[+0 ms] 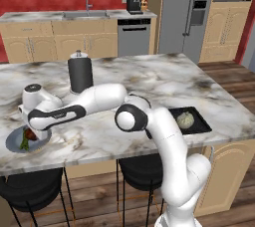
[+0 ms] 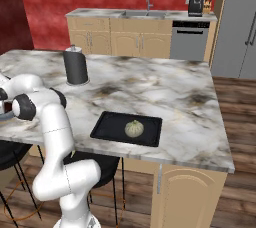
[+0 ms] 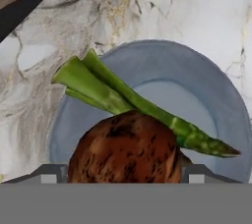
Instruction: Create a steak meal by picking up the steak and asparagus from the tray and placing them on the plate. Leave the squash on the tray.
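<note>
The grey-blue plate [image 1: 12,143] [image 3: 216,95] sits near the front left edge of the marble island. On it lies the green asparagus [image 3: 118,95] [image 1: 23,143], tips pointing across the dish. My gripper [image 1: 36,134] [image 3: 123,174] hangs low over the plate, and the reddish-brown steak [image 3: 125,149] [image 1: 31,135] fills the gap between its fingertips, overlapping the stalks. Whether the steak rests on the plate I cannot tell. Far to the right, the black tray [image 1: 198,118] [image 2: 107,127] holds the pale squash [image 1: 185,119] [image 2: 134,128].
A black canister [image 1: 80,74] [image 2: 75,65] with a white top stands on the island behind the plate. The counter's front edge runs just below the plate. Dark stools [image 1: 30,188] sit under the overhang. My arm stretches across the counter between plate and tray.
</note>
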